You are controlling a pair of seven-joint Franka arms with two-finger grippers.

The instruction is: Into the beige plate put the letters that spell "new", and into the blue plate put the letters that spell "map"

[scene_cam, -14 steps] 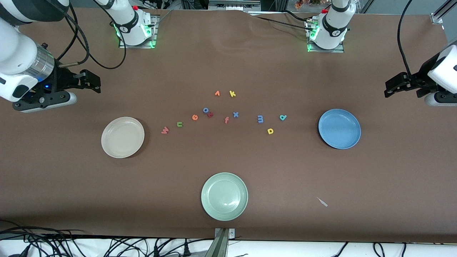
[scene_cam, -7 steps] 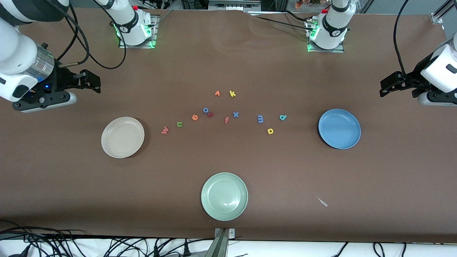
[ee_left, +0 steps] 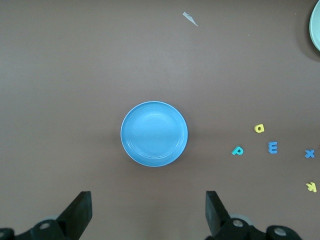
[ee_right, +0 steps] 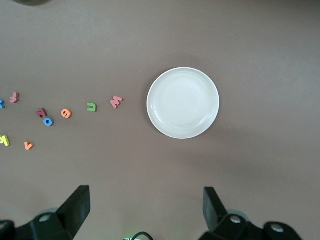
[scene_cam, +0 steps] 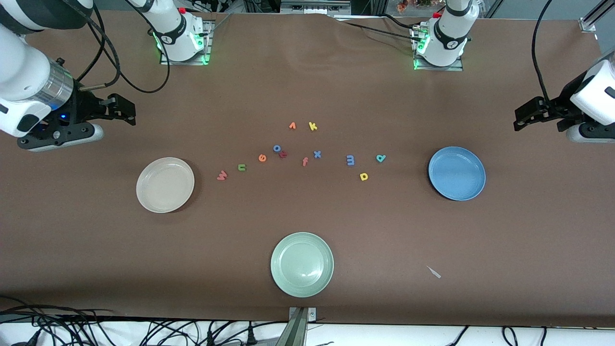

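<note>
The beige plate (scene_cam: 165, 185) lies toward the right arm's end, the blue plate (scene_cam: 457, 173) toward the left arm's end, both bare. Between them on the table lie the pinkish-red "w" (scene_cam: 221, 176), green "n" (scene_cam: 241, 167) and orange "e" (scene_cam: 262, 157), then the blue "E" (scene_cam: 350, 160), teal "p" (scene_cam: 380, 157) and yellow "a" (scene_cam: 363, 176). My left gripper (scene_cam: 531, 115) hangs open in the air by the blue plate (ee_left: 154, 134). My right gripper (scene_cam: 120, 109) hangs open by the beige plate (ee_right: 183, 103). Neither holds anything.
A pale green plate (scene_cam: 302, 264) sits near the front edge. Other letters lie mid-table: orange "v" (scene_cam: 292, 126), yellow "k" (scene_cam: 313, 126), blue "o" (scene_cam: 277, 148), pinkish "f" (scene_cam: 304, 162), blue "x" (scene_cam: 317, 154). A small white scrap (scene_cam: 434, 272) lies nearer the camera than the blue plate.
The left arm's hand has shifted a little toward the table's middle and partly back. The right arm and all letters have stayed put.
</note>
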